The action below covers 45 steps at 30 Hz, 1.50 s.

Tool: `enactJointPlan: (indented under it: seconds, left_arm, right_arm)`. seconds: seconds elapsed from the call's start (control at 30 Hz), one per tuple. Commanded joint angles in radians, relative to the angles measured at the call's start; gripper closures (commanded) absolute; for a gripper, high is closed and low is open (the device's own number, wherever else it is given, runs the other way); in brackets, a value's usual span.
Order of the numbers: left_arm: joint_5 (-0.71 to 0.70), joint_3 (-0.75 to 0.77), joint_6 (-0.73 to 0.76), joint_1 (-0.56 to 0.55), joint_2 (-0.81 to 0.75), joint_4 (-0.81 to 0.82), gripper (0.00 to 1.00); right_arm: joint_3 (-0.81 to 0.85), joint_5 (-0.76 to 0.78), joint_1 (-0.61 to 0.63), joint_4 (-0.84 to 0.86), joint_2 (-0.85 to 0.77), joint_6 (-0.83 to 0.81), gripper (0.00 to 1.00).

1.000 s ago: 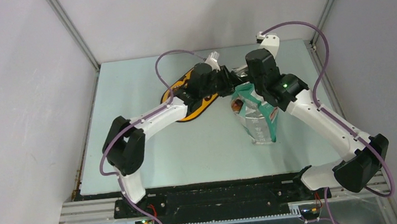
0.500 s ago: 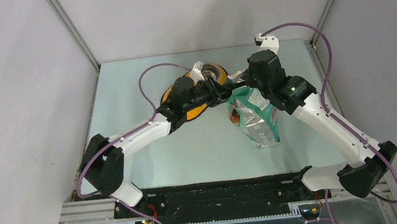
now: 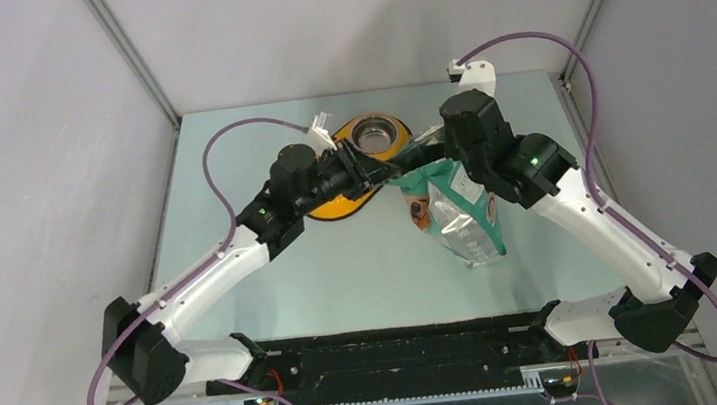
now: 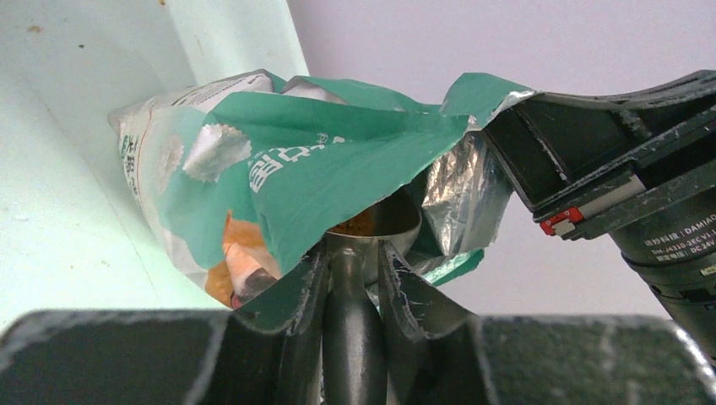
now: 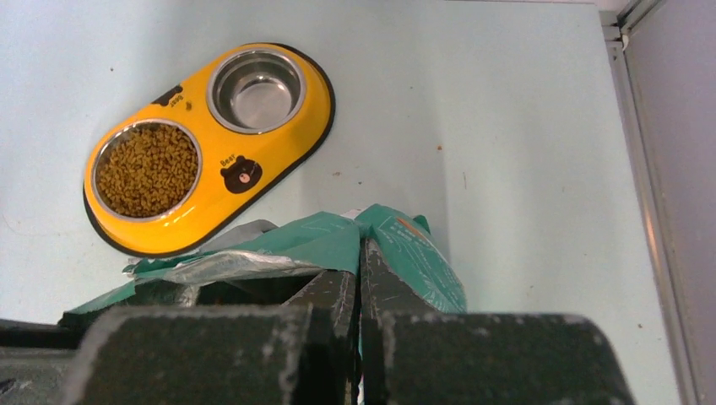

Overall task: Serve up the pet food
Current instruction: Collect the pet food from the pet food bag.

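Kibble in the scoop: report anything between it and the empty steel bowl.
Only the bag's teal flap, draped over the scoop and its kibble. Beyond that, nothing visible lies between it and the empty bowl.

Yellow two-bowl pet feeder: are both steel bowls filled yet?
No, one only. Right wrist view: brown kibble fills one steel bowl of the yellow feeder; the other bowl shows bare metal, empty.

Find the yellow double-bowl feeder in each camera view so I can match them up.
Top external: yellow double-bowl feeder, far centre, partly under the left arm.
Left wrist: not in view.
Right wrist: upper left, whole, one bowl holding kibble.
Shared landmark: the teal bag, in all three views.
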Motion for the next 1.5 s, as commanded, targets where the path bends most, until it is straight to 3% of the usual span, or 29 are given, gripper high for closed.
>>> enactJointPlan:
  seconds: [0.0,0.27,0.53,1.07,1.47]
  left_arm:
    - [0.044,0.031,0.018,-0.010,-0.063,-0.155,1.00]
    - [0.015,0.056,0.009,-0.011,-0.114,-0.183,1.00]
    - [0.012,0.101,-0.014,-0.010,-0.124,-0.167,1.00]
    - [-0.081,0.310,0.029,-0.092,-0.044,-0.285,1.00]
    - [-0.135,0.149,0.021,-0.093,-0.172,-0.233,1.00]
  right_arm:
    - [0.078,0.107,0.028,-0.064,-0.024,-0.083,1.00]
    - [0.169,0.158,0.137,-0.081,-0.001,-0.263,1.00]
    - [0.398,0.235,0.159,-0.297,0.114,-0.264,1.00]
    - [0.428,0.287,0.230,-0.217,0.142,-0.209,1.00]
    - [0.356,0.345,0.232,-0.134,0.073,-0.218,1.00]
